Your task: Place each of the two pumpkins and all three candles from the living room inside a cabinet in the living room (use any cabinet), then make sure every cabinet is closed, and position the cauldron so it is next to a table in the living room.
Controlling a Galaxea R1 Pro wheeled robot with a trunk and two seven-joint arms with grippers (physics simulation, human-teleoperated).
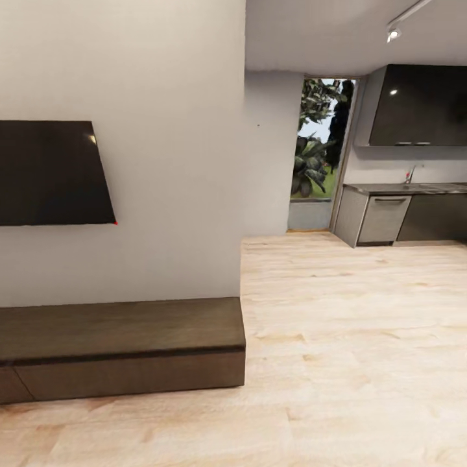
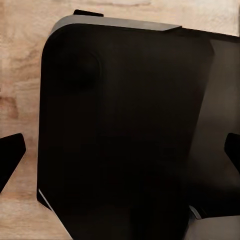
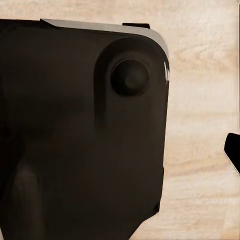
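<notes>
The long low dark-brown cabinet (image 1: 123,337) stands against the white wall at the lower left of the head view, both drawer fronts flush and shut, its flat top bare. The pumpkins, candles, cauldron and glass table are out of view. In the left wrist view my left gripper (image 2: 120,152) hangs open over the robot's black base (image 2: 125,125), with one dark fingertip (image 2: 11,152) at each side edge. In the right wrist view my right gripper (image 3: 120,150) shows one fingertip (image 3: 233,150) at the frame's edge, spread wide over the wood floor (image 3: 200,125).
A dark wall-mounted TV (image 1: 52,172) hangs above the cabinet. Pale wood floor (image 1: 350,337) stretches right toward a kitchen with grey counter units (image 1: 402,214), dark upper cupboards (image 1: 421,104) and a tall window with plants (image 1: 321,139). The wall's corner (image 1: 243,259) ends at the cabinet's right end.
</notes>
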